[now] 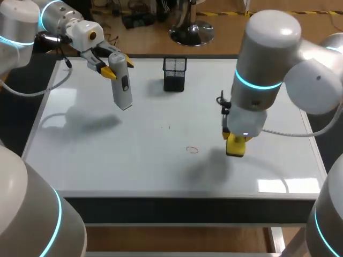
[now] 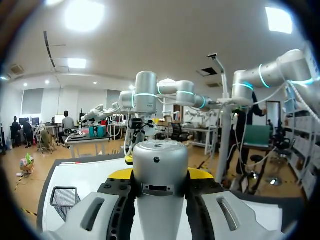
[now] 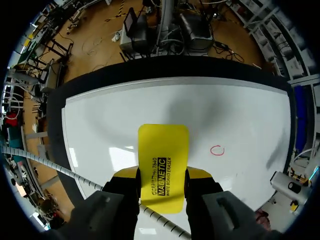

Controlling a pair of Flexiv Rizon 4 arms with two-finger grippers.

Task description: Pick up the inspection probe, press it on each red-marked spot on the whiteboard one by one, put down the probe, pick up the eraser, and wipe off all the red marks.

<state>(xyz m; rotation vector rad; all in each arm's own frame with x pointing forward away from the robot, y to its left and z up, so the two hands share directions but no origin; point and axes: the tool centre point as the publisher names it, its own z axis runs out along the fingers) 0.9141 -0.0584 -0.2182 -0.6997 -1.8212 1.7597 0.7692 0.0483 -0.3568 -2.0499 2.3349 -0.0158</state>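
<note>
Your whiteboard (image 1: 107, 160) covers the bench top. The mesh holder (image 1: 174, 74) stands on it at the far edge, near the middle. Left of the holder, your left gripper (image 1: 119, 67) grips the probe (image 1: 122, 85) from both sides, above the board's far-left part. Your right gripper (image 3: 162, 175) clasps the eraser (image 3: 163, 150) over the board's right half, nearer you than the holder. The circle mark (image 1: 192, 150) lies on the board near the eraser, to its left.

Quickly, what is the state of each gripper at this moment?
Left gripper: closed, holding the probe.
Right gripper: closed, holding the eraser.
</note>
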